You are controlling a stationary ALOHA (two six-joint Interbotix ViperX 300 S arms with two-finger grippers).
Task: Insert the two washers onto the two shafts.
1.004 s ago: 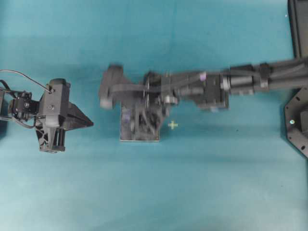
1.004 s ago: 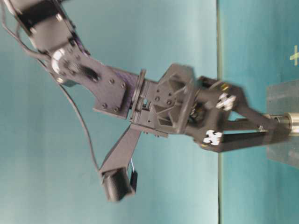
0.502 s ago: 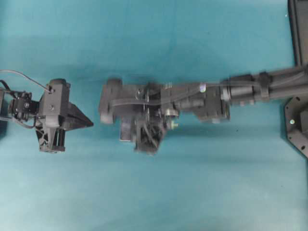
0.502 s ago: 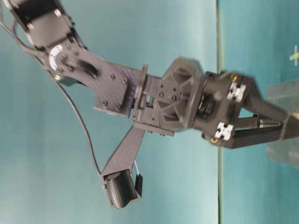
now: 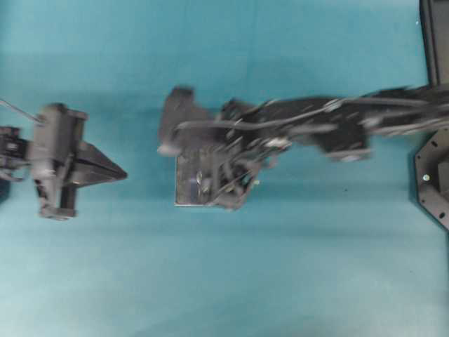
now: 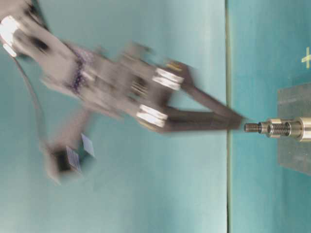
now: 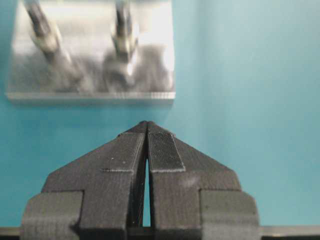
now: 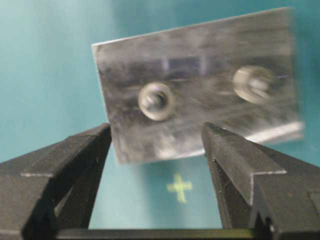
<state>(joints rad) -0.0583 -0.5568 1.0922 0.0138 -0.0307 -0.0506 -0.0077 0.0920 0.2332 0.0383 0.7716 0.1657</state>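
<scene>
Right wrist view: right pincer [image 8: 156, 150] wide open, empty | left pincer [image 7: 146, 137] closed, empty | washer [image 8: 157, 101] seemingly seated on shaft [image 6: 272, 128]; thin, stiff, slippery, best pinched by rim

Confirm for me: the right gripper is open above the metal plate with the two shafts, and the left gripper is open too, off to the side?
Not quite. The left gripper is shut, its fingers pressed together in the left wrist view. The rest holds: the right gripper is open above the metal plate with its two shafts.

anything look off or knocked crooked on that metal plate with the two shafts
Nothing stands out. The metal plate lies flat on the cloth, both shafts upright. The right gripper is open and empty above it; blur hides fine detail.
</scene>
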